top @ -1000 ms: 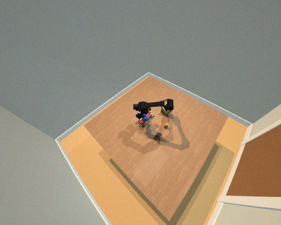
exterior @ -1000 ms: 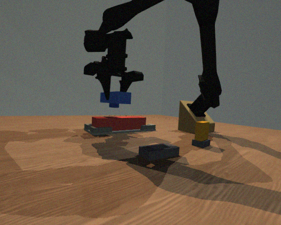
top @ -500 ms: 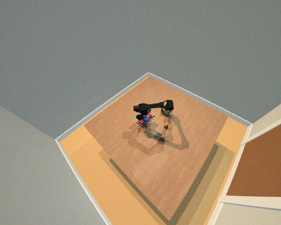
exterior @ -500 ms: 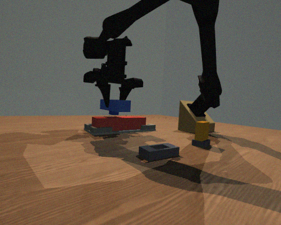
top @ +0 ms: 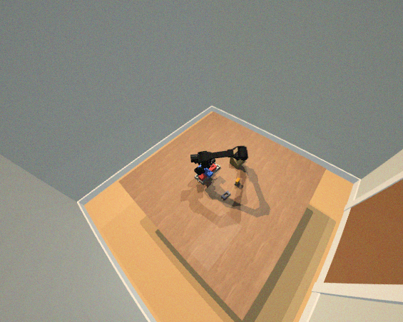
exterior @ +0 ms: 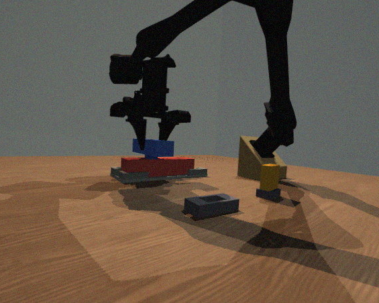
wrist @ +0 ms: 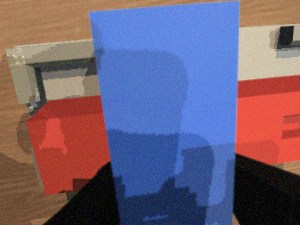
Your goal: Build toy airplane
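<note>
The gripper (exterior: 152, 145) (wrist: 172, 191) is shut on the blue wing (exterior: 163, 148) (wrist: 210, 89), holding it level and crosswise over the fuselage. The red fuselage (exterior: 180, 165) (wrist: 262, 121) (top: 201, 176) lies in the grey cradle (exterior: 135, 177) (wrist: 265, 54). The wing's short tab (exterior: 151, 156) reaches the fuselage top, with a gap left under the wing body. The wing hides the middle socket in the wrist view; part of the tail socket shows at the right edge. The orange tail fin (exterior: 269, 177) (top: 237, 180) stands upright in a small dark holder (exterior: 263, 193).
An empty dark blue-grey holder (exterior: 232, 205) with a rectangular recess lies in front of the cradle and left of the tail fin in the exterior view. The arm's tan wedge-shaped base (exterior: 246, 164) stands behind the tail fin. The arm arches over from the base to the cradle.
</note>
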Controlling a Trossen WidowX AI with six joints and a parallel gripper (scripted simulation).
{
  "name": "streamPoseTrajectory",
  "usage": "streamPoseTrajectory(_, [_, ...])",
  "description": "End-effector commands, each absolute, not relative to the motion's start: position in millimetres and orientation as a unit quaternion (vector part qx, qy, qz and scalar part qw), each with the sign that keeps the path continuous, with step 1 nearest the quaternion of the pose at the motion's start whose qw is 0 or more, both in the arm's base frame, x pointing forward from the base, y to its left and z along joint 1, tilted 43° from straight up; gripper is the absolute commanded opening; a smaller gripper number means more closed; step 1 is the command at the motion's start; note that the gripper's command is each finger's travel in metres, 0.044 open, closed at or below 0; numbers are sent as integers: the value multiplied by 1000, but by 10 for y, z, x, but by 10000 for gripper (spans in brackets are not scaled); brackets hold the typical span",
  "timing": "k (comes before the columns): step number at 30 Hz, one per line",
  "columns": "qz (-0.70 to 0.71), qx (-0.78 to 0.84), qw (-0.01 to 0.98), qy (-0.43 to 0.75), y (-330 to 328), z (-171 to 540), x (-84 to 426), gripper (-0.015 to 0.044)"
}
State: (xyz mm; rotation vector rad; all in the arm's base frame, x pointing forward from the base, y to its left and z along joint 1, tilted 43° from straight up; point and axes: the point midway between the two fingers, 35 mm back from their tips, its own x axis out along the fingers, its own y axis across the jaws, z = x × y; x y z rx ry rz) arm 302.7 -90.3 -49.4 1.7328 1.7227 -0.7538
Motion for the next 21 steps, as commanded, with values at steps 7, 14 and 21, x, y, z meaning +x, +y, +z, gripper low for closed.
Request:
streamPoseTrajectory(7, [-282,649,289,645,-905,-492,3029,109])
streamPoseTrajectory(14, [-282,649,289,645,-905,-492,3029,293])
streamPoseTrajectory(21, [-282,649,289,645,-905,-492,3029,440])
